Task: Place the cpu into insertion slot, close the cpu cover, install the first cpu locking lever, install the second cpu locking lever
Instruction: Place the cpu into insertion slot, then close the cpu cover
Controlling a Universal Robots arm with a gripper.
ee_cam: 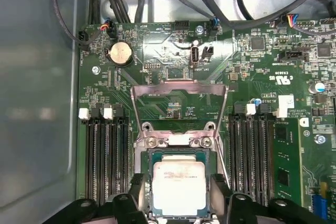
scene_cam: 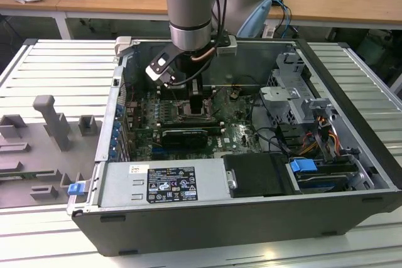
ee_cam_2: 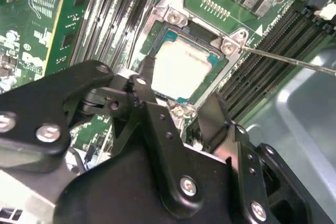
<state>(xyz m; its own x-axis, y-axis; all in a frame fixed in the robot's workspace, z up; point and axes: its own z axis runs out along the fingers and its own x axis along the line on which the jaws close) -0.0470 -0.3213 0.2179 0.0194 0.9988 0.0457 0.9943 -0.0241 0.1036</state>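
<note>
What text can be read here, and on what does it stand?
Nothing reads reliably enough to quote.
Label on the power supply, exterior view: print too small.
cpu top, first wrist view: markings blurred.
Green board, first wrist view: white lettering too small.
White sticker on that board: blurred.

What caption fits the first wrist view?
Open gripper over the cpu lying in the slot; cover raised.

Insertion slot (ee_cam_2: 173,17) partly behind tool (ee_cam_2: 178,97)
</note>
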